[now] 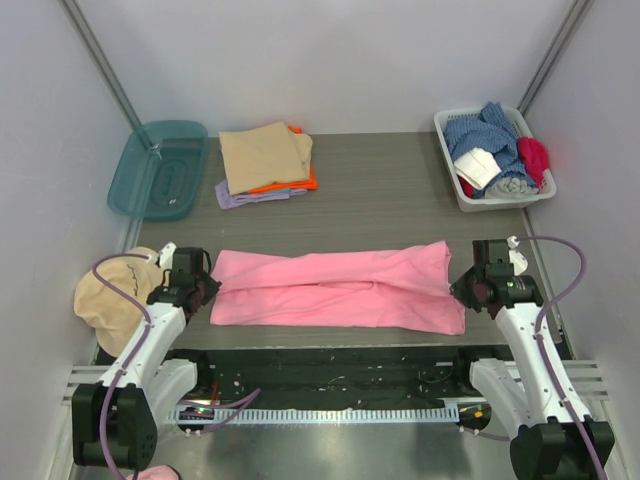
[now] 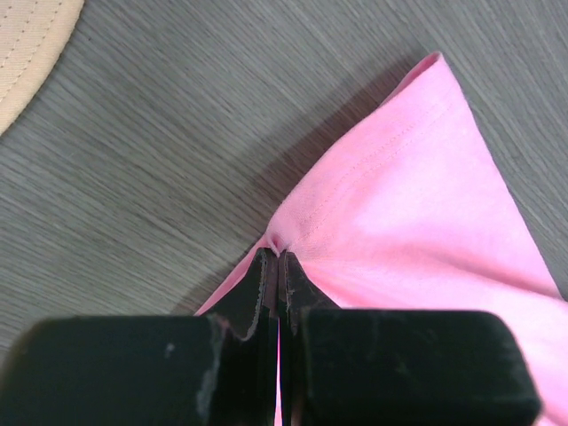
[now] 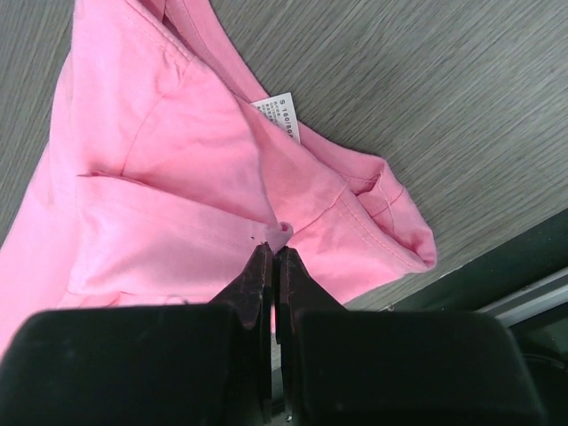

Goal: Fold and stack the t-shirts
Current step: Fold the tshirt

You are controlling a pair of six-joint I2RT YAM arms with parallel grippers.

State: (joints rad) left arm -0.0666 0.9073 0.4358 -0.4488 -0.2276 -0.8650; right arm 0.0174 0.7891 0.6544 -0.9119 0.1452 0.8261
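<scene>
Left jaws: fully closed, pinching the left end of the pink t-shirt at mid-edge. The cloth puckers right at the tips in the left wrist view. Right jaws: same, clamped tight on the right end, collar side. Both look like small bites of fabric, not deep ones.

Key geometry: the shirt is a long strip flat on the table, long axis left-right, parallel to the near edge and close to it. From each set of jaws the cloth runs inward toward table centre. Neither side is nearer, since each owns one end. My read of the next fold is end over end along that axis, with one end carried across onto the other.

Writing: a white tag sits inside the collar in the right wrist view. The first character reads "S". The rest looks like a size code, but it's too small and skewed to trust. No brand visible.

A tan cap sits at the near left corner, just beside the left arm and apart from the shirt.

Far edge, left of centre, is the folded stack: tan t-shirt on top, with orange t-shirt and lilac t-shirt edges showing under it. The left arm is nearer to it for drop-off. A teal plastic basket is in the far left corner. A white basket of mixed laundry is in the far right corner.
</scene>
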